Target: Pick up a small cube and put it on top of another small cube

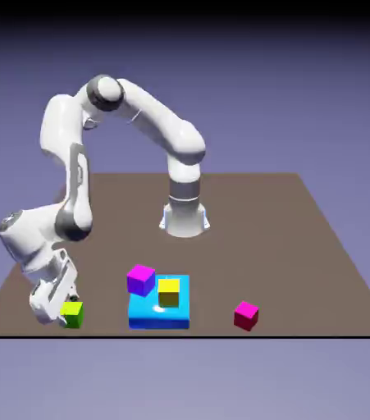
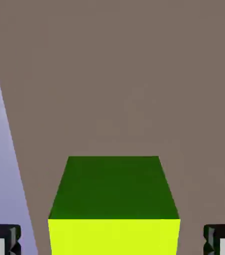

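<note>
Brown tabletop (image 1: 237, 238) lies beneath the two-finger gripper (image 2: 112, 240), its fingers parted wide with the lime-green cube (image 2: 114, 236) between them, touching neither. Approach looks nearly done; closing, lifting and stacking on another small cube remain.

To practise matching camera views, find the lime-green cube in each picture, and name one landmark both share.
Exterior view: near the bottom left, lime-green cube beside the gripper.
Hand view: bottom middle, between the finger tips.
Shared landmark: the brown table, its edge crossing the hand view's left side.
</note>
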